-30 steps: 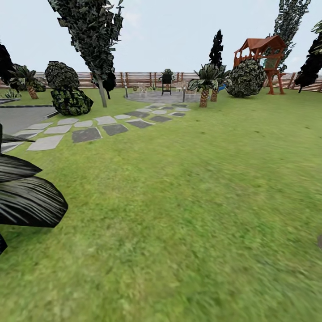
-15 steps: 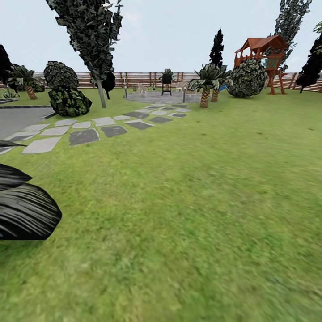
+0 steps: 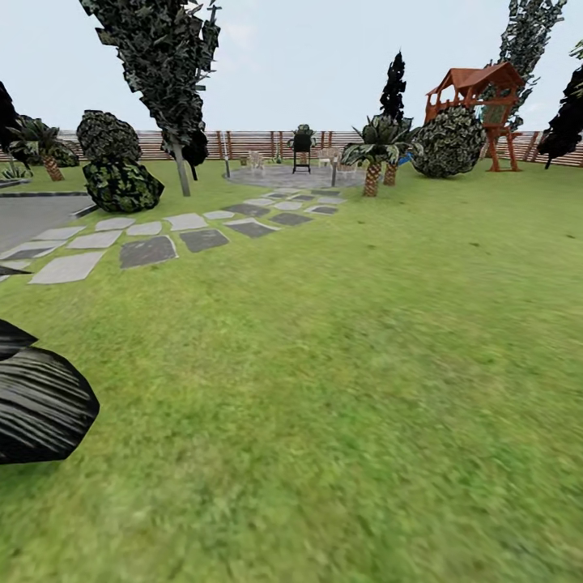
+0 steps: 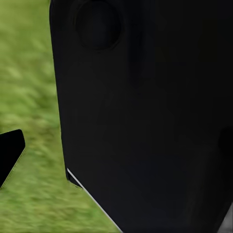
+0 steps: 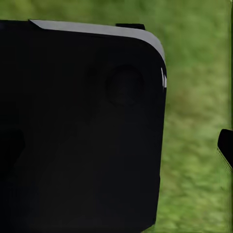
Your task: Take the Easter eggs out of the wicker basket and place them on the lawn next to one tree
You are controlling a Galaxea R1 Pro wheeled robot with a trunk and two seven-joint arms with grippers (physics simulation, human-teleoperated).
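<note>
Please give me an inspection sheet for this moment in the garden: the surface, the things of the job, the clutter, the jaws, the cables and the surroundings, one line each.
Surface: mottled green lawn; a stepping-stone path leads to a round grey patio.
Job's things: a tree with a pale trunk and dark shard foliage stands beside the path; eggs and basket, nothing seen.
Clutter: dark striped leaves at the near left edge.
Grippers: wrist views show dark robot body over grass; the jaws' state cannot be told.
Cables: nothing seen.
Surroundings: wooden fence, red play tower, palms, round bushes.
</note>
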